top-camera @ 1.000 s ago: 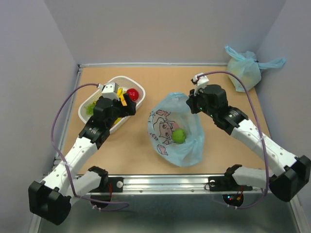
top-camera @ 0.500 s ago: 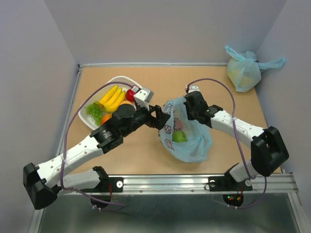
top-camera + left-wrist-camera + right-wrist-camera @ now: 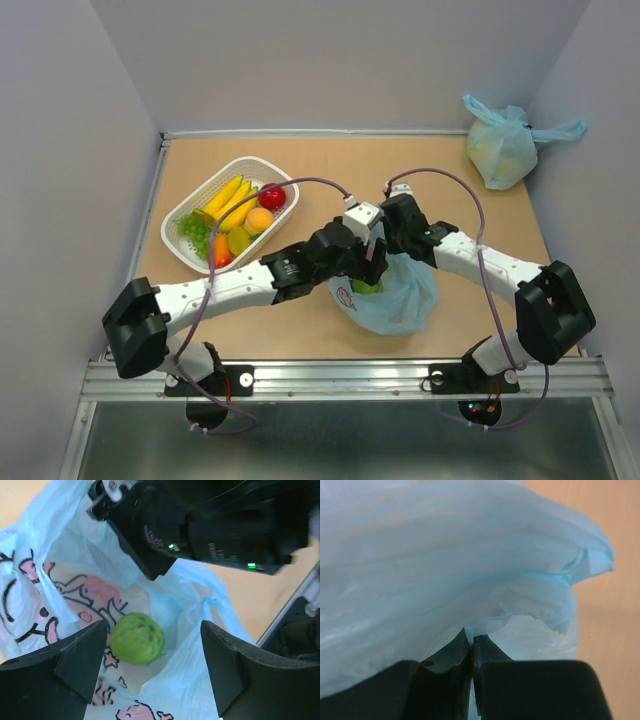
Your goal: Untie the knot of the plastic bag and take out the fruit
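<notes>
Plastic bag [image 3: 410, 300] lies mid-frame on the tabletop [image 3: 330, 165], mouth open, with one green fruit [image 3: 137, 637] inside. Left gripper [image 3: 372, 262] hangs over the mouth, its fingers spread either side of that fruit. Right gripper [image 3: 471, 642], fingers nearly together, pinches the bag's upper rim. More fruit [image 3: 236, 203] fills the white basket [image 3: 248, 160], upper left.

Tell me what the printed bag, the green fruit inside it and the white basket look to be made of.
Printed bag: thin translucent plastic film, slightly glossy; it creases and light passes through.
Green fruit: likely moulded plastic or foam, matt, with evenly dimpled skin.
White basket: probably rigid plastic, smooth; its thin, even rim suggests moulding.
</notes>
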